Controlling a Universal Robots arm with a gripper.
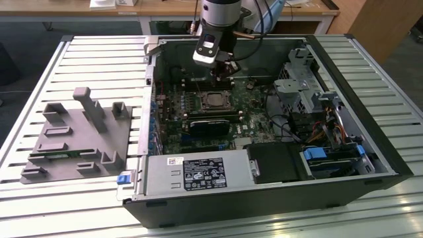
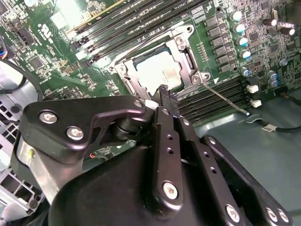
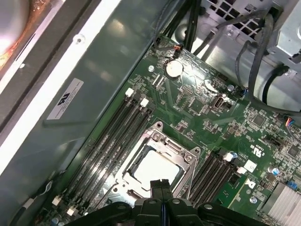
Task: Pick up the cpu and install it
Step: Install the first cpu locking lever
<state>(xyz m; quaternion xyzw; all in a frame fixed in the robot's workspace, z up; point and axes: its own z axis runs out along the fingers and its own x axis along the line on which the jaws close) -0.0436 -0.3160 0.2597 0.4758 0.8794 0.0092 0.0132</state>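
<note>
cpu [image 3: 157, 168] sits flat in socket [image 3: 186, 159] on motherboard [image 3: 221, 117] — silvery top exposed, metal frame around it. Same in second wrist view: cpu [image 2: 157, 70] seated, frame open around it. Gripper [image 3: 161, 184] just above cpu edge, fingers [image 2: 165, 101] pressed together, holding nothing. Exterior view: gripper [image 1: 225, 74] inside open case [image 1: 370, 148], over socket — grey fixture [image 1: 76, 136] well apart on the exterior view's left.

The computer case [image 1: 264, 148] lies open at the top, so the way down to the motherboard [image 1: 198, 119] is free. The socket frame [image 3: 157, 162] rings the seated cpu [image 3: 157, 169], memory slots [image 3: 113, 141] flanking it. A drive cage [image 1: 304, 79] and loose cables [image 1: 297, 129] crowd the exterior view's right; the black card [image 1: 208, 126] sits just beside the socket.
</note>
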